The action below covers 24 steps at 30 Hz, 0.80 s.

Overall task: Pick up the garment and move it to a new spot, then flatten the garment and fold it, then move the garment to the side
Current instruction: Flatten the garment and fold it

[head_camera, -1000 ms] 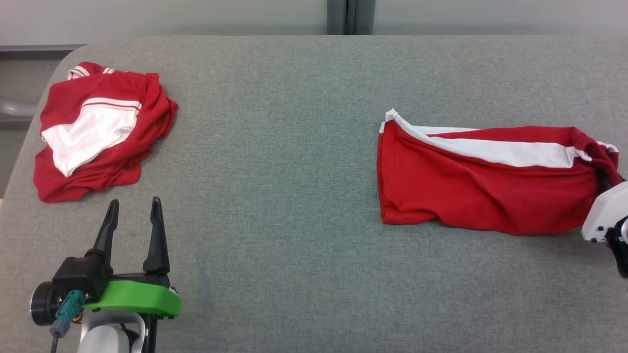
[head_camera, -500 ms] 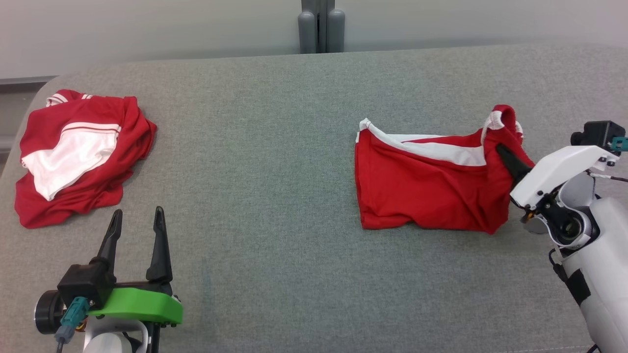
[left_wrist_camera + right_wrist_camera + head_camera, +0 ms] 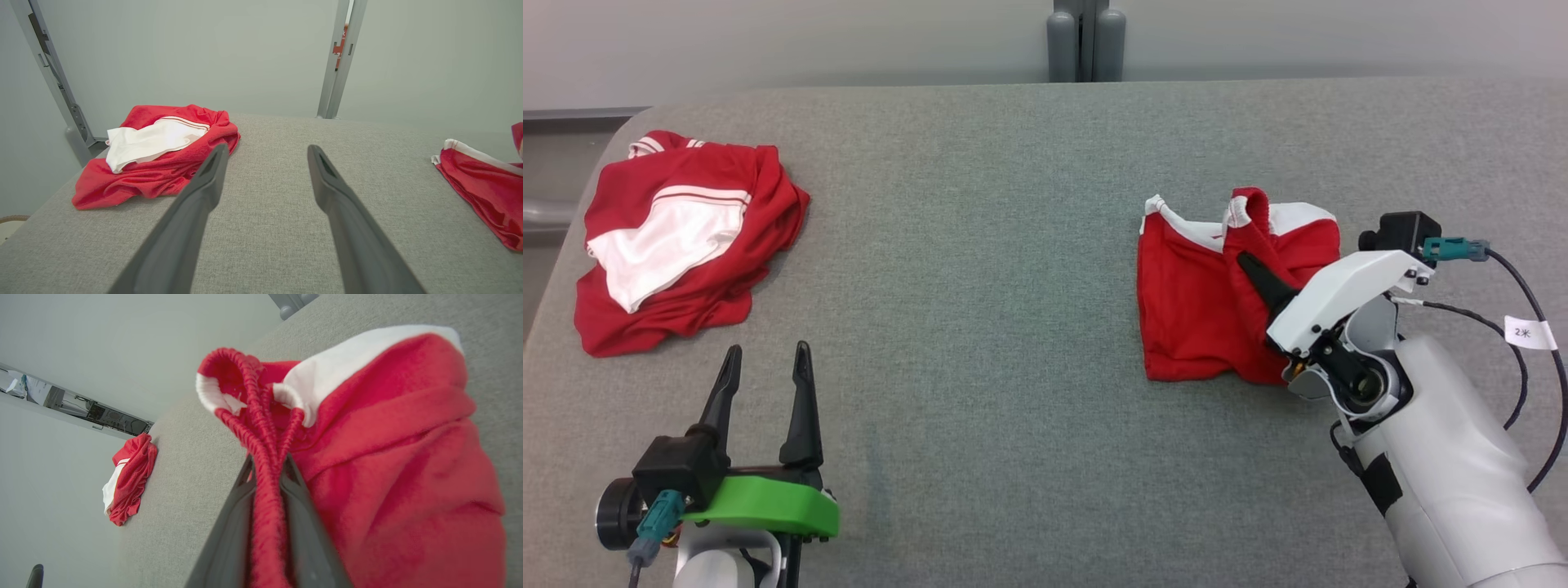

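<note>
The garment (image 3: 1188, 314) is a pair of red shorts with a white side stripe, lying on the right half of the grey table (image 3: 1013, 245). My right gripper (image 3: 1245, 261) is shut on its bunched red waistband and holds that end lifted and doubled back over the rest. In the right wrist view the gathered band runs between the closed fingers of the right gripper (image 3: 267, 461), and the garment's body (image 3: 400, 465) hangs to the right. My left gripper (image 3: 768, 355) stands open at the lower left, fingers apart over bare table (image 3: 267, 153). The garment's left edge (image 3: 482, 192) lies far to its right.
A second red-and-white garment (image 3: 678, 237) lies crumpled at the table's far left corner, just beyond the left gripper (image 3: 163, 163). A grey post (image 3: 1086, 41) stands behind the table's back edge. The table's rounded left corner drops off beside that pile.
My right gripper has carried the garment's right end up and leftward over the rest, so the cloth now spans about half its earlier width. The camera has shifted. The left gripper is unchanged.
</note>
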Motion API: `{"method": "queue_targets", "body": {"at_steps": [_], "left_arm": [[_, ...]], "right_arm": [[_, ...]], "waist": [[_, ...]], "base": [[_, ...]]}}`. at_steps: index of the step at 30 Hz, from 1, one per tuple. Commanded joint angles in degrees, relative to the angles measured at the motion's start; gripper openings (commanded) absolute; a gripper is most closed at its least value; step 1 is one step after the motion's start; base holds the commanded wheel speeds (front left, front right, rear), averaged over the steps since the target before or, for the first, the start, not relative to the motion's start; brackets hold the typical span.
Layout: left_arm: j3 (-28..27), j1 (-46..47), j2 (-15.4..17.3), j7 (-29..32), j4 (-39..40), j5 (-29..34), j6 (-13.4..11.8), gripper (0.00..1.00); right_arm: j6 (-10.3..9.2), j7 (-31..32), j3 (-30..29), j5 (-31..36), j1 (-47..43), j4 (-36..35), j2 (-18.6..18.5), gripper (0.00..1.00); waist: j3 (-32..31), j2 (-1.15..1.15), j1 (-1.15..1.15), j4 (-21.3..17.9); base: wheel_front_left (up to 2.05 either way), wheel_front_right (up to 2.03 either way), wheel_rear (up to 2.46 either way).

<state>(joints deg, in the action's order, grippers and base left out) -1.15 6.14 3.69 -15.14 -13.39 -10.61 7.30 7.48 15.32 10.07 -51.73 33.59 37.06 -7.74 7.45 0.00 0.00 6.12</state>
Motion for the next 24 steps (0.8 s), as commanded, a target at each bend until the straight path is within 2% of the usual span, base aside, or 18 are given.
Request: {"method": "queue_targets", "body": {"at_steps": [1,6,7,8,9,15,18,24], "left_arm": [[-0.03,1.01,-0.12,0.01,-0.18,-0.49,0.1,1.0],[0.16,1.7,-0.29,0.01,-0.53,-0.56,0.14,1.0],[0.17,1.83,-0.33,0.02,-0.65,-0.58,0.15,1.0],[0.15,1.92,-0.36,0.02,-0.74,-0.58,0.16,1.0],[0.12,1.98,-0.37,0.02,-0.8,-0.58,0.16,1.0],[-1.11,1.09,-0.45,0.01,-0.99,-0.16,0.12,1.0],[-2.13,0.09,-0.32,0.01,-0.69,0.17,-0.03,1.0],[-3.68,-1.68,-0.24,0.01,0.34,0.7,-0.33,1.0]], "right_arm": [[0.03,-0.7,-0.2,0.88,0.94,1.07,0.84,0.0],[0.03,-3.04,-0.26,3.71,2.47,5.21,2.45,0.0],[0.03,-3.48,-0.25,4.16,2.77,6.2,2.84,0.15],[0.03,-4.05,0.35,5.13,3.06,6.81,2.98,0.45],[0.03,-4.78,0.9,6.07,3.28,6.96,2.91,1.0],[0.03,-12.95,5.05,10.12,0.88,3.29,0.03,1.0],[0.03,-18.13,6.85,12.79,-1.0,-0.37,-3.26,1.0],[0.03,-25.81,7.63,16.35,-6.1,-6.41,-7.26,1.0]], "waist": [[0.76,0.0,0.0,0.94],[1.64,0.0,0.0,1.9],[1.76,0.0,0.0,2.02],[1.83,0.0,0.0,2.09],[1.82,0.0,0.0,2.12],[0.43,0.0,0.0,1.3],[-0.44,0.0,0.0,0.05],[-1.63,0.0,0.0,-2.92]], "base": [[0.0,0.0,0.0],[0.0,0.0,0.0],[0.0,0.0,0.0],[0.0,0.0,0.0],[0.0,0.0,0.0],[0.0,0.0,0.0],[0.0,0.0,0.0],[0.0,0.0,0.0]]}}
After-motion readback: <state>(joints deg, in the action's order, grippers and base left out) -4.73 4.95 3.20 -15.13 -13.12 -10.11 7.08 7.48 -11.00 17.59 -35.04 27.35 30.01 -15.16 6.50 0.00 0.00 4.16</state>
